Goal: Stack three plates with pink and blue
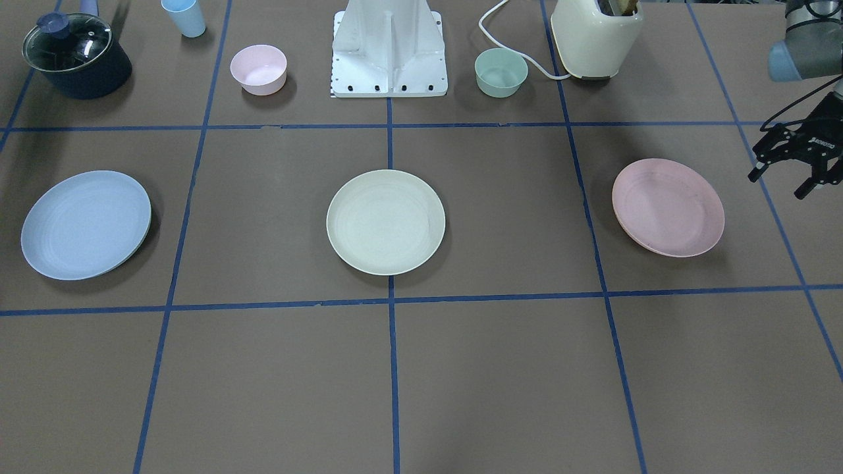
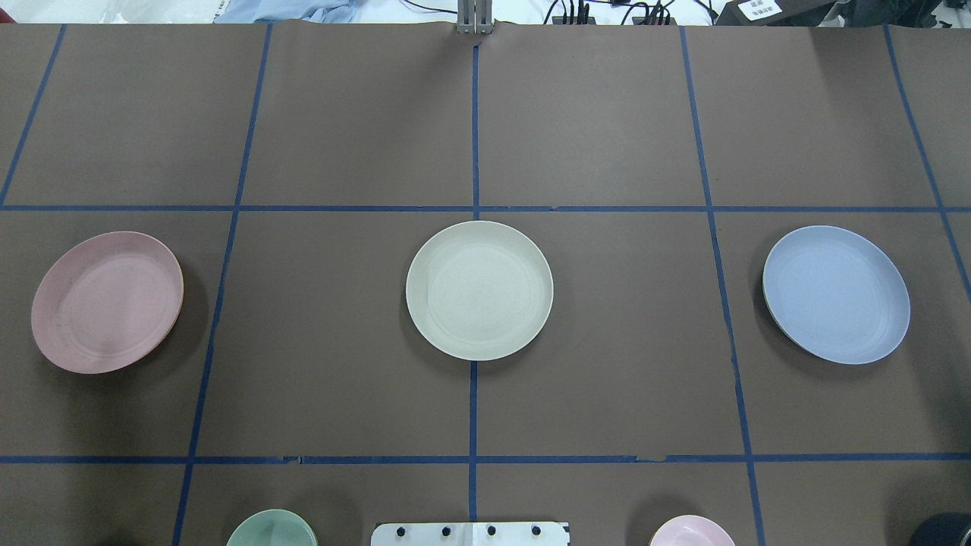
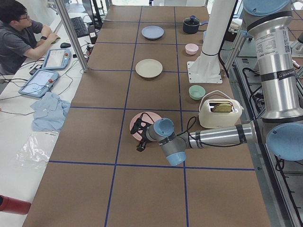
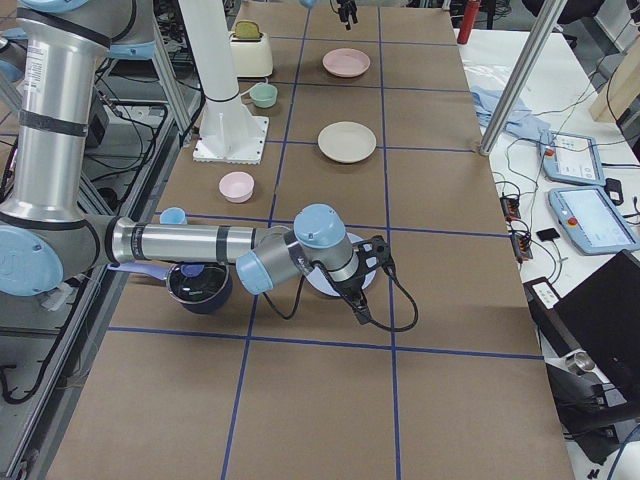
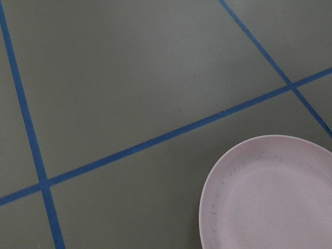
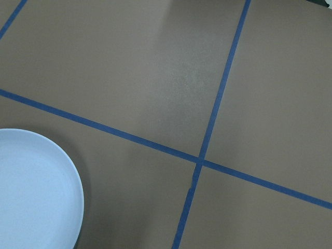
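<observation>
My left wrist camera catches only part of the pink plate [image 5: 270, 197], cut by the right and bottom edges; my right wrist camera clips the blue plate [image 6: 31, 192] at the left and bottom; from the desk's right end my own right arm covers most of that plate, and whether my right claw [image 4: 376, 262] is parted I cannot tell; overhead, the mint bowl [image 2: 271, 529], pink bowl [image 2: 692, 532] and pot [image 2: 944, 531] are cut by the bottom edge.

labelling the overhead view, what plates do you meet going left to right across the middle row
pink plate → cream plate → light blue plate
</observation>
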Available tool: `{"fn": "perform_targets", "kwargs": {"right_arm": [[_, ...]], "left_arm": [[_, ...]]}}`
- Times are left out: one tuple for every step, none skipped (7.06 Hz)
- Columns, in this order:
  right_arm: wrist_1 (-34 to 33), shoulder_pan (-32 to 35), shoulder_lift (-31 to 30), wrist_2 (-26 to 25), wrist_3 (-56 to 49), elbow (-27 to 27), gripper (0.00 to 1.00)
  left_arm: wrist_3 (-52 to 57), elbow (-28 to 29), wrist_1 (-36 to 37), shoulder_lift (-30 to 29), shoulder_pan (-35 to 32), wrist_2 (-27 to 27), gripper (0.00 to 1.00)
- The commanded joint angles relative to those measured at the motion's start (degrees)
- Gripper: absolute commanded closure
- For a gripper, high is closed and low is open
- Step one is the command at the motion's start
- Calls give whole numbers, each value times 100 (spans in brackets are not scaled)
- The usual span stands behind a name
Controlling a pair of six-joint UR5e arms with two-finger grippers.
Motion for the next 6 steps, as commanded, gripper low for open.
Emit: {"fn": "perform_targets", "kwargs": {"right_arm": [[23, -4, -17, 11, 7, -117, 0], [49, -4, -17, 11, 7, -118, 0], [58, -4, -17, 11, 7, -118, 0], [58, -4, -17, 11, 7, -118, 0], [58, -4, -17, 11, 16, -118, 0], [58, -4, -17, 11, 16, -118, 0]], "left_arm": [[-1404, 59, -292, -22, 1056, 899, 12], [-1609, 155, -293, -66, 1234, 1042, 22], [-1611, 304, -302, -66, 1253, 1148, 31], [-1585, 401, -310, -58, 1254, 1158, 33], [-1611, 463, -310, -66, 1262, 1271, 39], [-1620, 446, -310, -101, 1262, 1272, 64]]}}
